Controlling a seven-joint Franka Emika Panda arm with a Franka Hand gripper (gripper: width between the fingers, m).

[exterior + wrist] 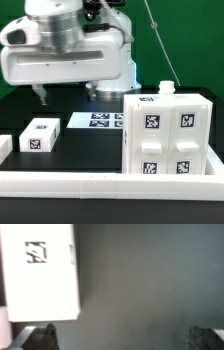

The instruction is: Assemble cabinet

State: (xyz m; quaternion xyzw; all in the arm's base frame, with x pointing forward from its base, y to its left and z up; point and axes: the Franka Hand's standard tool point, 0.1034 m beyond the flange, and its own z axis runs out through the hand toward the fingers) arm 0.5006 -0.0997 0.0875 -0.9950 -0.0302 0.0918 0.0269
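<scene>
The cabinet (168, 135) is the big white box with black-and-white tags, standing on the exterior view's right on the black table. A small white tagged block (40, 134) lies on the exterior view's left. My gripper (64, 96) hangs above the table behind that block, left of the cabinet, touching nothing. In the wrist view my gripper (125, 339) is open wide and empty, with one dark finger (45, 336) at each side. A white tagged part (40, 274) lies beside one finger; I cannot tell which part it is.
The marker board (103, 119) lies flat at the back centre, between the block and the cabinet. A long low white rail (100, 182) runs along the front. Another white piece (5, 148) shows at the far left edge. The arm's white body fills the top.
</scene>
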